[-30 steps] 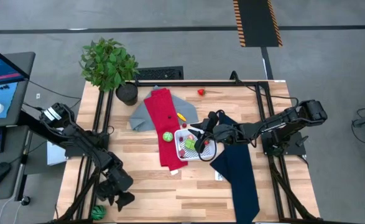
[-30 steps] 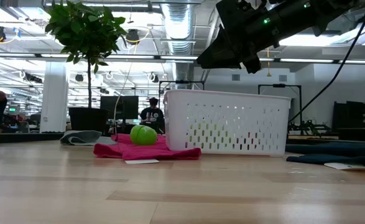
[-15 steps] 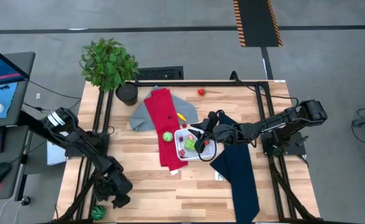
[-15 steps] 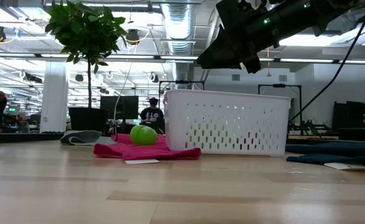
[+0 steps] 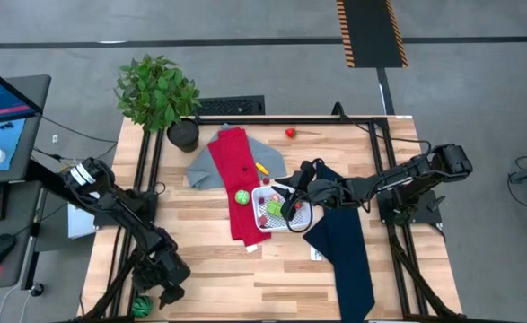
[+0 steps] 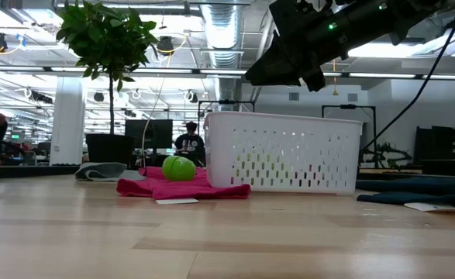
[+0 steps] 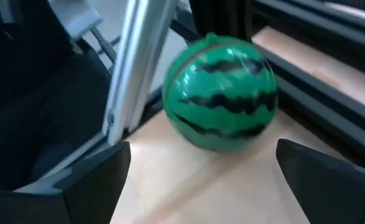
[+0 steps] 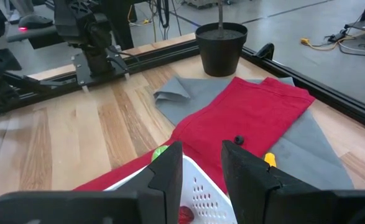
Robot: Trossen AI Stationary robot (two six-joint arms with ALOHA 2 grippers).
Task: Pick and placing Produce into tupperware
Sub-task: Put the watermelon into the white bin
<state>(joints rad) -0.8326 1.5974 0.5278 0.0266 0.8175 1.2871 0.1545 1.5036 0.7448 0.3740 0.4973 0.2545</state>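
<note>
High view: left gripper (image 5: 160, 293) at the worktop's (image 5: 218, 269) near corner, toy watermelon (image 5: 141, 307) just beyond its fingers; right gripper (image 5: 288, 206) over the tupperware (image 5: 279, 208). Left wrist: fingers spread wide, watermelon (image 7: 220, 92) ahead between them, ungripped. Right wrist: fingers (image 8: 170, 167) part-closed, empty, above the tub rim. Step: reaching; next, advance and close.

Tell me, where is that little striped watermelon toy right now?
In the high view the watermelon toy sits at the table's near-left corner, beside the frame rail, right in front of the open left gripper, far from the white tub.
</note>
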